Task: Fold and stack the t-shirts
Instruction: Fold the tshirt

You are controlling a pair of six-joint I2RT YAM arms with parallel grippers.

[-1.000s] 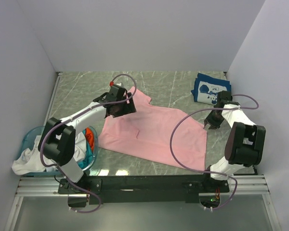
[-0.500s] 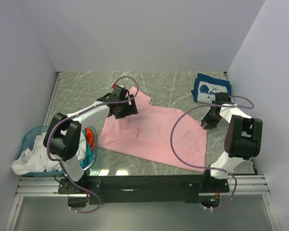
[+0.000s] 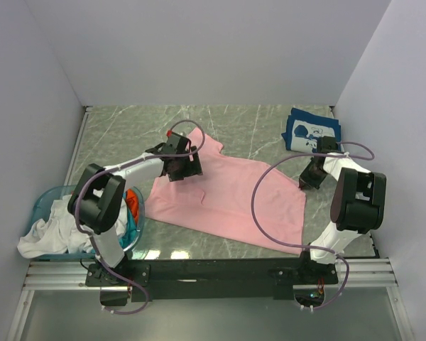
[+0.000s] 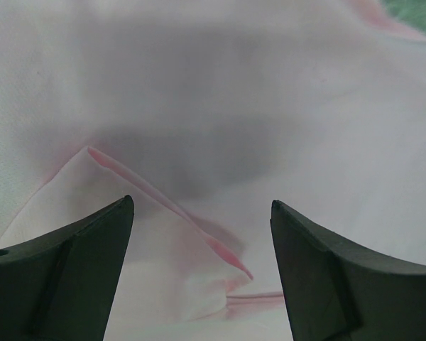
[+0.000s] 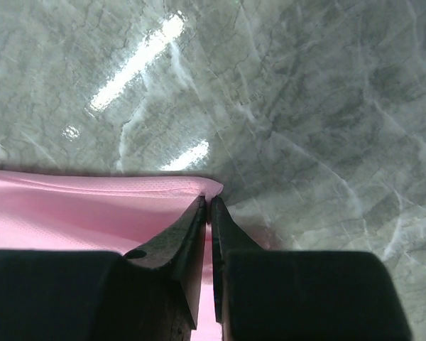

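Pink tee [image 3: 227, 195] lies flat mid table [image 3: 128, 128], long axis diagonal, far-left to near-right. L gripper [image 4: 199, 213] spread wide just over its far-left end. R gripper [image 5: 207, 202] pinched on its right edge. Navy tee [image 3: 310, 132] folded, far-right corner

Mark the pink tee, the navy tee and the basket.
pink tee [image 3: 227, 195], top view, middle of the cloth.
navy tee [image 3: 309, 135], top view, its white print.
basket [image 3: 44, 200], top view, left rim.
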